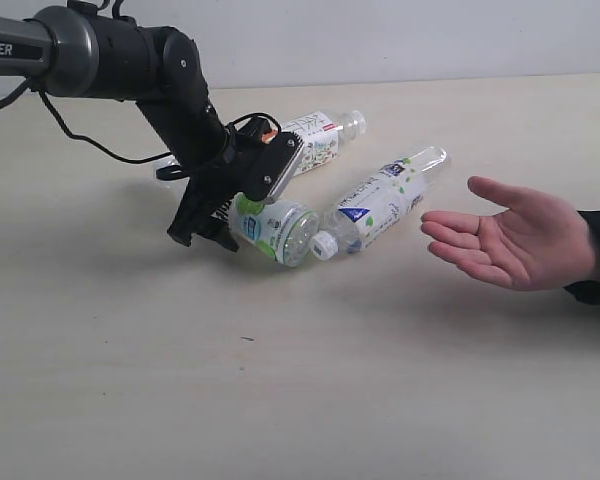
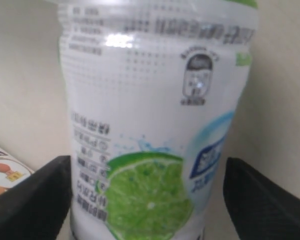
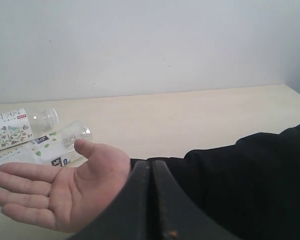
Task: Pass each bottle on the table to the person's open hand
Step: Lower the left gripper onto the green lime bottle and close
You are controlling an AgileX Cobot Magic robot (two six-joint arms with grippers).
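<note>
A lime-label bottle (image 1: 275, 228) lies on the table (image 1: 300, 400), and my left gripper (image 1: 218, 228) is open and straddles its middle. In the left wrist view the bottle (image 2: 155, 125) fills the space between the black fingers (image 2: 25, 200); one finger is at its side and a gap shows at the other. A blue-label bottle (image 1: 380, 200) with a white cap lies next to it. A floral-label bottle (image 1: 315, 140) lies behind. The person's open hand (image 1: 510, 240) waits palm up on the right. My right gripper (image 3: 152, 167) is shut and empty, in front of that hand (image 3: 55, 185).
A dark sleeve (image 3: 250, 180) runs from the hand past my right gripper. A black cable (image 1: 90, 140) trails from the left arm over the table. A scrap of another printed label (image 2: 5, 170) shows beside the left finger. A pale wall (image 3: 150, 45) backs the table.
</note>
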